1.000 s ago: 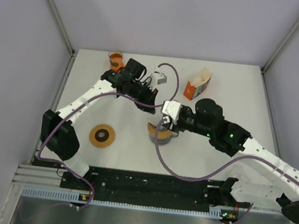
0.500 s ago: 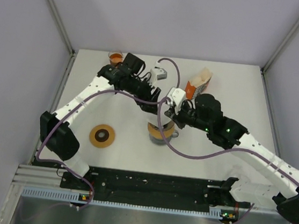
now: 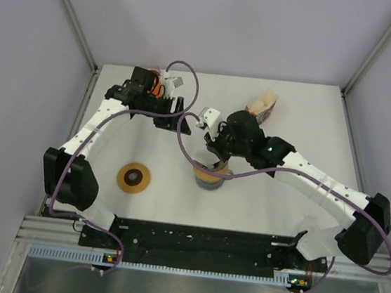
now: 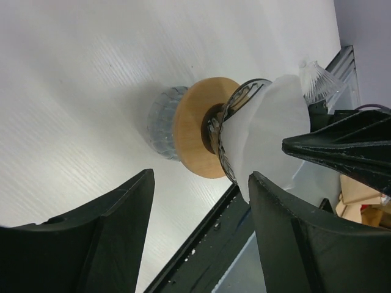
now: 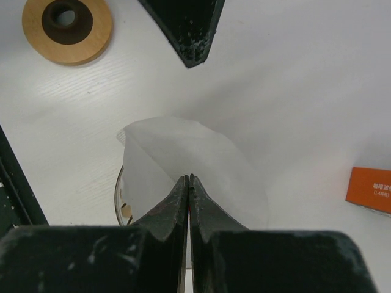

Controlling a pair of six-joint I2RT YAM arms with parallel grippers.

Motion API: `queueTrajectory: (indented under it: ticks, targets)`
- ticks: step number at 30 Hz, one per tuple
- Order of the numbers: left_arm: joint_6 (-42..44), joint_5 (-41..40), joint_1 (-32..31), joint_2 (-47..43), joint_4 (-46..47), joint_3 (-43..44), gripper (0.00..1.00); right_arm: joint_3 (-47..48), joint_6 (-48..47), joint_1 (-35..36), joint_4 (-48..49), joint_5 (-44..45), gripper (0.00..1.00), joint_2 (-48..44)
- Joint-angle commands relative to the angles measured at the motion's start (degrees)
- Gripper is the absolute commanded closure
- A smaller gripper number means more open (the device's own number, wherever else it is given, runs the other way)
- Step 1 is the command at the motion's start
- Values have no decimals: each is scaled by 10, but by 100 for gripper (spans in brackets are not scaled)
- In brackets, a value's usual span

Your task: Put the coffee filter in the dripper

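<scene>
On the white surface (image 3: 311,124), the left pincer (image 4: 200,177) hangs released at 11 o'clock of the dripper (image 3: 208,178). An orange box (image 3: 262,106) stands at 1 o'clock — its white lettering is too small to read. The right pincer (image 5: 189,178) is clenched on the coffee filter (image 5: 195,152) at the dripper's mouth — a wooden disc (image 3: 134,178) lies at 9 o'clock.

Count: 2 arms, 2 grippers: left gripper (image 4: 200,183), right gripper (image 5: 188,180). 1 dripper (image 4: 192,137), near centre. 1 coffee filter (image 5: 189,152). 1 wooden ring (image 5: 91,36), near left. 1 orange box (image 3: 267,105), far right. 1 small orange container (image 3: 156,84), far left, partly hidden, kind unclear. 1 table (image 3: 310,131).
</scene>
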Motion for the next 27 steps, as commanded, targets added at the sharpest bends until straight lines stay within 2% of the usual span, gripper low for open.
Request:
queueTrajectory:
  ticks: [1, 7, 12, 17, 27]
  targets:
    - [-78, 29, -7, -29, 77, -62, 31, 44, 4, -5, -35, 12, 100, 34]
    - [-89, 39, -10, -27, 87, -90, 31, 38, 2, -5, -73, -24, 100, 56]
    - [-80, 26, -42, -31, 94, -100, 31, 52, 18, 0, -92, -38, 100, 95]
    - [-87, 18, -47, -18, 96, -100, 34, 64, 19, 5, -106, -4, 100, 122]
    - [-89, 15, -64, 1, 103, -101, 36, 69, 34, 5, -115, -2, 100, 167]
